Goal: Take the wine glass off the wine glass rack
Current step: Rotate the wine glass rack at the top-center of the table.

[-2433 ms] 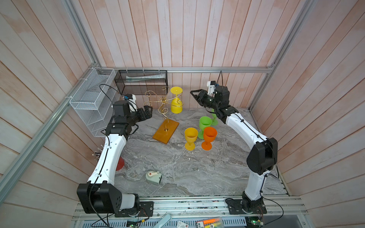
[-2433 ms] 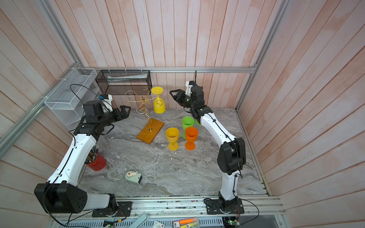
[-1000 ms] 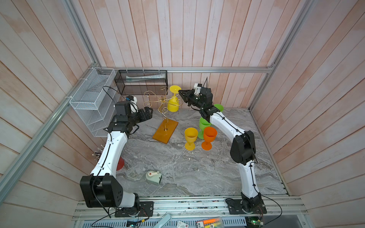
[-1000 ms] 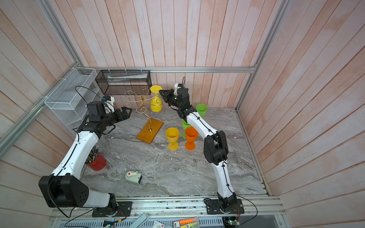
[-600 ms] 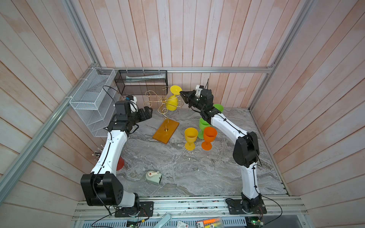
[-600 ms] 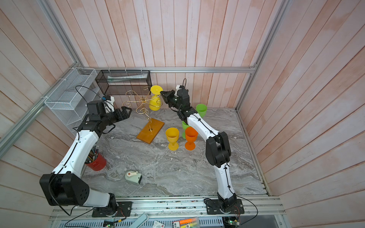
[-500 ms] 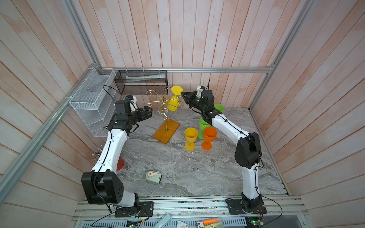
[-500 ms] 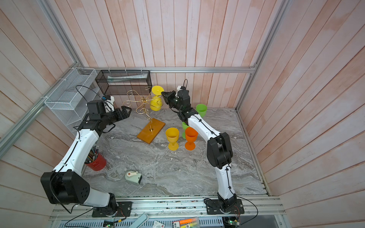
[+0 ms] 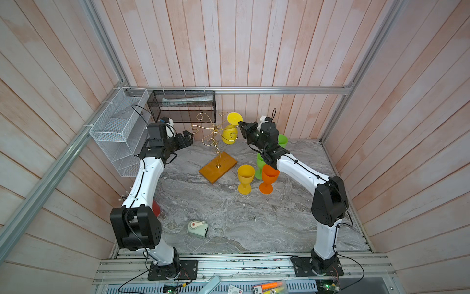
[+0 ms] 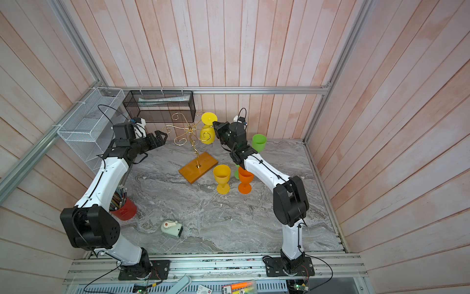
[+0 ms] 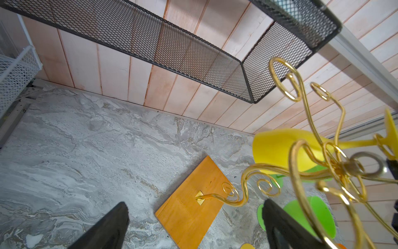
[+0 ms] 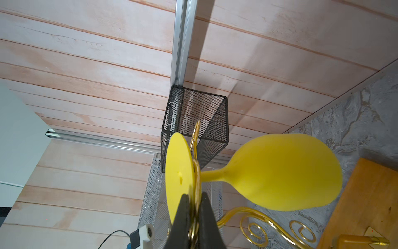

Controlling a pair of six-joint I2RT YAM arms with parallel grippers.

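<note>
The yellow wine glass hangs bowl-down and tilted from a scroll arm of the gold wire wine glass rack, whose orange-brown base lies flat on the marble. My right gripper is shut on the rim of the glass's round foot. In the right wrist view the gripper also has a loop of gold wire between its jaws. My left gripper hovers open left of the rack, holding nothing. In the left wrist view it looks down on the base.
A yellow goblet, an orange one and two green ones stand right of the base, under my right arm. A black mesh basket hangs just behind the rack and a white wire shelf is on the left wall. A red pencil cup and a small mint gadget sit nearer the front.
My right arm swung in from the right to the rack and its jaws closed on the glass's foot. The glass has tipped, foot towards the gripper. The left arm has barely moved.
</note>
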